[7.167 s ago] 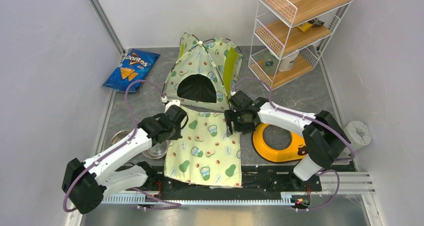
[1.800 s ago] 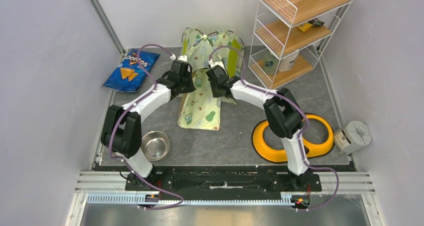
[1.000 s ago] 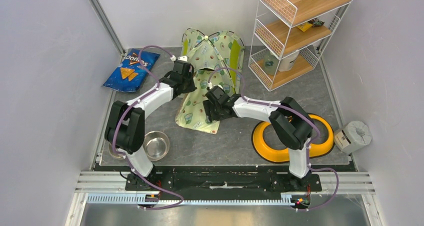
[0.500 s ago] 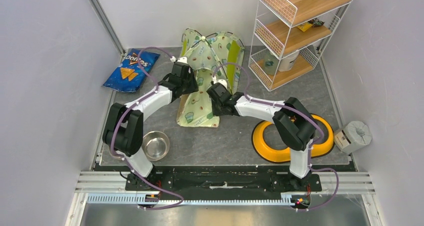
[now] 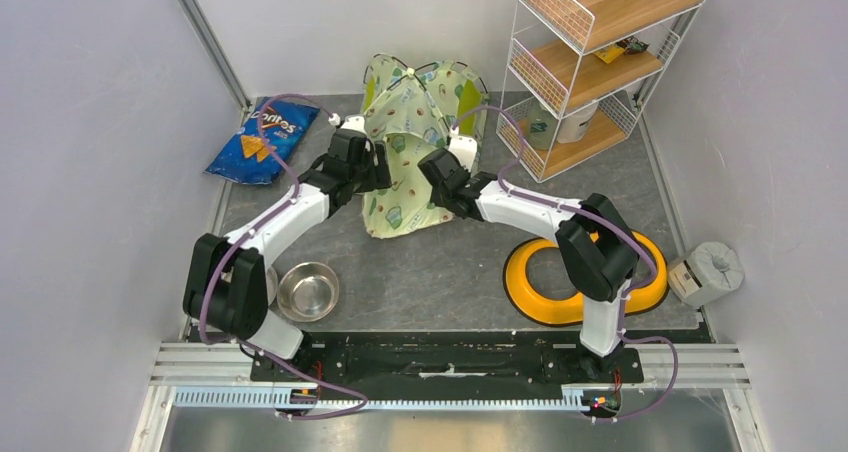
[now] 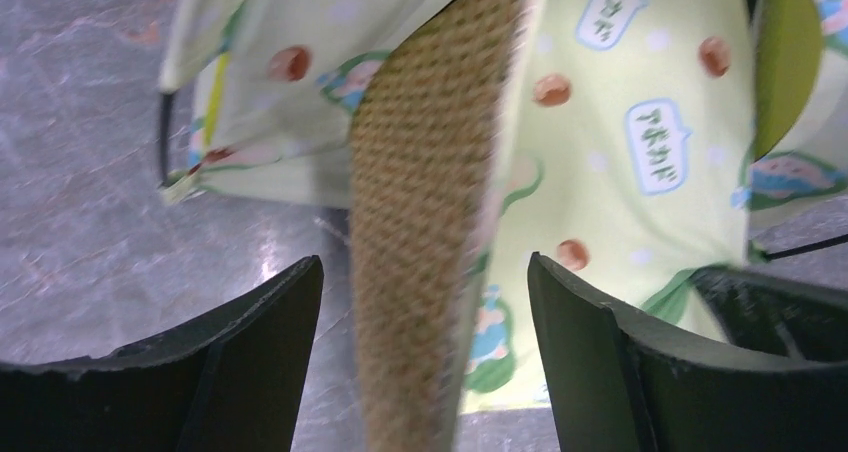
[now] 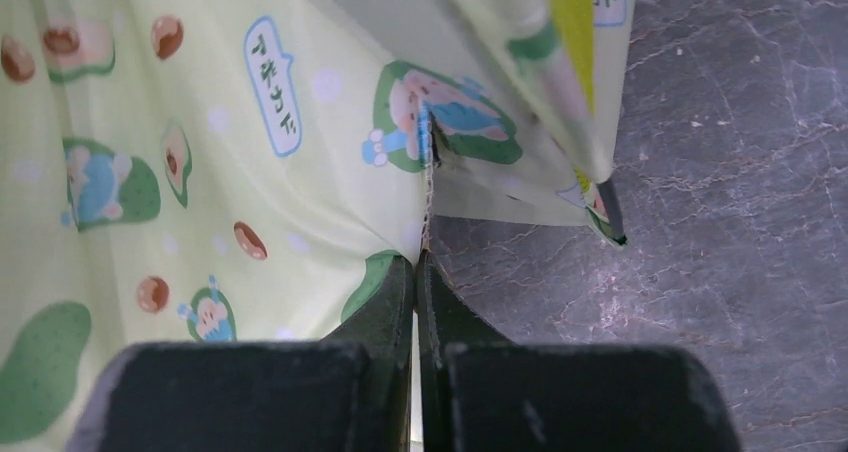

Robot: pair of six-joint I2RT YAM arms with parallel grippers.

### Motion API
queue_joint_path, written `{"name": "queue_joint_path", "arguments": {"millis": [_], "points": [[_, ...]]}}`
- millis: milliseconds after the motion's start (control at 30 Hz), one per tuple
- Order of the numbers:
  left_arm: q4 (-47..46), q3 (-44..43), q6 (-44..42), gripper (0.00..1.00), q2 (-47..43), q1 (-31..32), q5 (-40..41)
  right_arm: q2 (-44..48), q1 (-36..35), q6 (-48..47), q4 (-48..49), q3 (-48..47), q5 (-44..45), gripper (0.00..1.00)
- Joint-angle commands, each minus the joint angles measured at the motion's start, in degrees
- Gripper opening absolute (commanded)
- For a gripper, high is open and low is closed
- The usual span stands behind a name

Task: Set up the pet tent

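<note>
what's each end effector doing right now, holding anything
left end effector: open, mat edge between its jaws, not gripped
right end effector: shut, pinching the mat's edge

The left arm and right arm each comprise white tubular links joined by black joint housings. A purple cable loops outside each arm toward the wrist. The left gripper and right gripper carry matt black fingers; both bases are mounted on a black plate bordered by a toothed metal rail.
</note>
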State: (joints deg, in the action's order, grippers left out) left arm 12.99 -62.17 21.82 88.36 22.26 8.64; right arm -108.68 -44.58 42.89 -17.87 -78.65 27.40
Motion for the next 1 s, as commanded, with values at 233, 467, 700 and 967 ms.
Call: {"name": "queue_joint_path", "arguments": {"millis": [233,467,700,967], "points": [[1.5,7.8,1.8,0.56,-8.0,-0.1,3.3,0.7,1.5,13.2,0.3,-2.9,3.2,0.0],[-0.8,2.7,-0.3,0.02,-4.2,-0.4,-1.1,0.6,1.5,10.3,1.8,-3.0,1.7,0.0],[4.1,-13.0,2.8,0.02,8.7,-0.6,-4.6,-0.9,1.6,8.3,2.4,-5.4,1.7,0.0],[2.5,-17.7,5.2,0.03,14.3,-0.6,-7.5,-6.5,3.2,-1.2,6.0,-12.7,-0.8,0.0]]}}
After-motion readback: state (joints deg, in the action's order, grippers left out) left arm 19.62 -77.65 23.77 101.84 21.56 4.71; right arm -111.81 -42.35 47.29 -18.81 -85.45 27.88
